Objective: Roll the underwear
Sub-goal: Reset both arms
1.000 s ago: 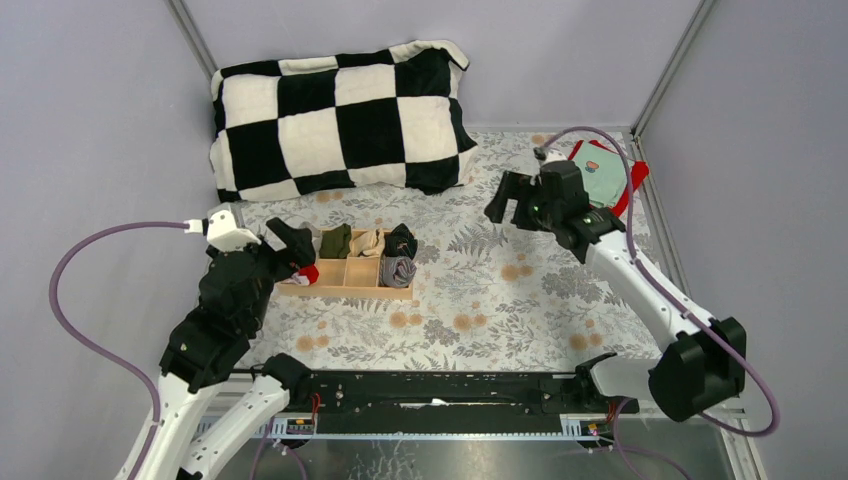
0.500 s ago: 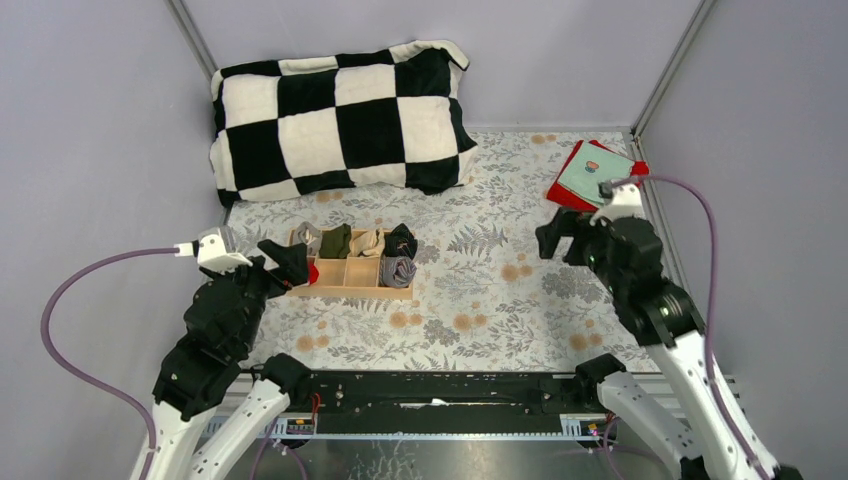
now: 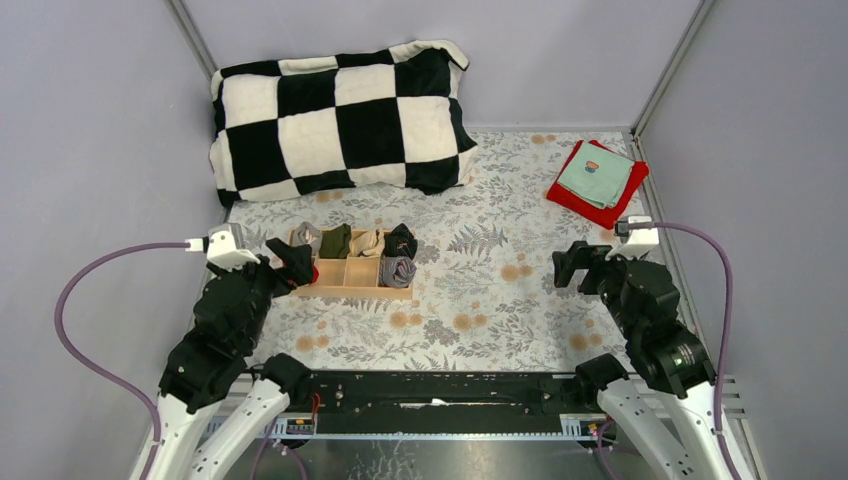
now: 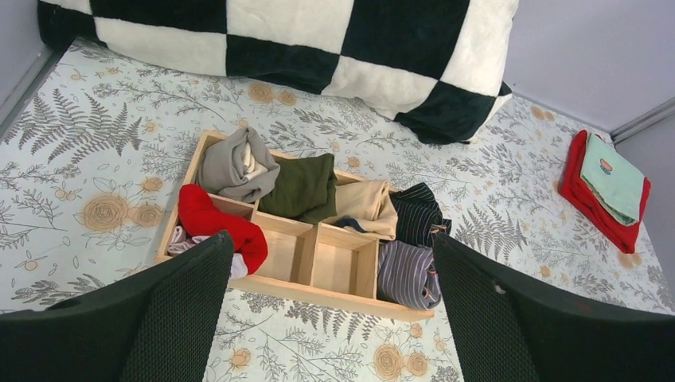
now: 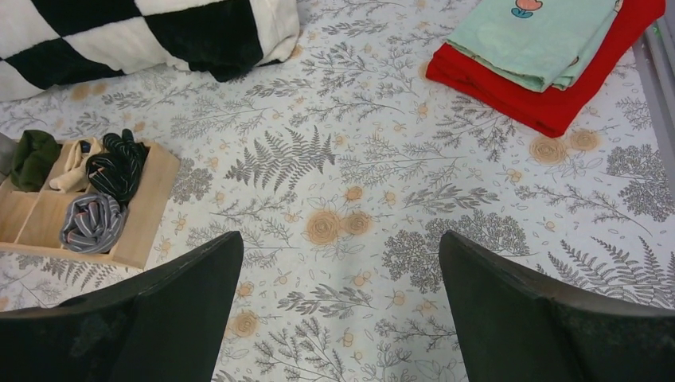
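Grey walls (image 3: 100, 100) are boxing in a fern-print counter (image 3: 480, 290), and a checkered pillow (image 3: 340, 120) is lying along the back. Left arm (image 3: 225, 320) is hanging high at the left end of the wooden tray (image 4: 318, 288), right arm (image 3: 650, 320) over bare print. Left jaws and right jaws are both gaping wide, gripping nothing. Red cloth (image 3: 590, 205) is sitting far right with the teal cloth (image 3: 595, 177) on top. Black pinstriped underwear (image 4: 418, 213) is sitting rolled in the tray's back-right compartment, grey striped underwear (image 4: 407, 274) rolled just in front.

1 pillow (image 3: 340, 115), 1 wooden tray (image 4: 318, 290), 2 underwear (image 4: 418, 215) (image 4: 407, 273), 2 folded cloths (image 3: 596, 175) (image 3: 590, 208).
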Robot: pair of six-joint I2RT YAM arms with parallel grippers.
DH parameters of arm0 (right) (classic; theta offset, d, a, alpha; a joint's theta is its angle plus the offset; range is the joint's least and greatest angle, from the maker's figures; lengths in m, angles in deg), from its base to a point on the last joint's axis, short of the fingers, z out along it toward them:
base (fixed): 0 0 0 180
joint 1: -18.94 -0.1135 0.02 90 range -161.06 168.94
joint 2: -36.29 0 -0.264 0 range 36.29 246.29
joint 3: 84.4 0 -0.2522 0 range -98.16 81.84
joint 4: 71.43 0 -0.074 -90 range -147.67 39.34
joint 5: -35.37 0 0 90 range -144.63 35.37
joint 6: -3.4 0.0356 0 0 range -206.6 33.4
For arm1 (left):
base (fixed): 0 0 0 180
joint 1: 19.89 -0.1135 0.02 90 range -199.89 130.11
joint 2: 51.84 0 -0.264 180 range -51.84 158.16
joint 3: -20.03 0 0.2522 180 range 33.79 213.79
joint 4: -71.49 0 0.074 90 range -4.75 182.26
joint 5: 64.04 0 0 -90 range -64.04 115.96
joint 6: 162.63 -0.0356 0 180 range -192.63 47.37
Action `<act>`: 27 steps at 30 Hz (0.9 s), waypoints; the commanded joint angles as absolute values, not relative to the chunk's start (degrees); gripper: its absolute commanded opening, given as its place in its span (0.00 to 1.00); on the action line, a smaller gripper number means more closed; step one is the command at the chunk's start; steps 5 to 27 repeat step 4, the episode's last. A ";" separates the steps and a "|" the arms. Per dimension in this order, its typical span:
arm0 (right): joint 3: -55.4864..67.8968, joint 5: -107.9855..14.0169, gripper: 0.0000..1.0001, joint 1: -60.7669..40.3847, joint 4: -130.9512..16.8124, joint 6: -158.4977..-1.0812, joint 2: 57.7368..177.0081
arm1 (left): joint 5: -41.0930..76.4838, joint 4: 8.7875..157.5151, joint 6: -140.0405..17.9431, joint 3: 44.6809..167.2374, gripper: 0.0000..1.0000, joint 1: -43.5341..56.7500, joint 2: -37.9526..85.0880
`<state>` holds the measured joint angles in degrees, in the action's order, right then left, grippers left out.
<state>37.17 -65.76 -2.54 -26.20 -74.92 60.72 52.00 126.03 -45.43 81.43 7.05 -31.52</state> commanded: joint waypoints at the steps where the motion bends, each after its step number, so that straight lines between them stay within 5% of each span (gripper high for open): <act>1: 38.76 -66.99 1.00 -2.51 -28.08 -75.89 58.88 | 51.71 124.01 -47.22 81.07 0.99 6.74 -31.30; 27: 39.23 -66.13 1.00 -2.51 -27.42 -75.72 59.11 | 52.07 124.09 -47.27 81.20 0.99 6.74 -31.11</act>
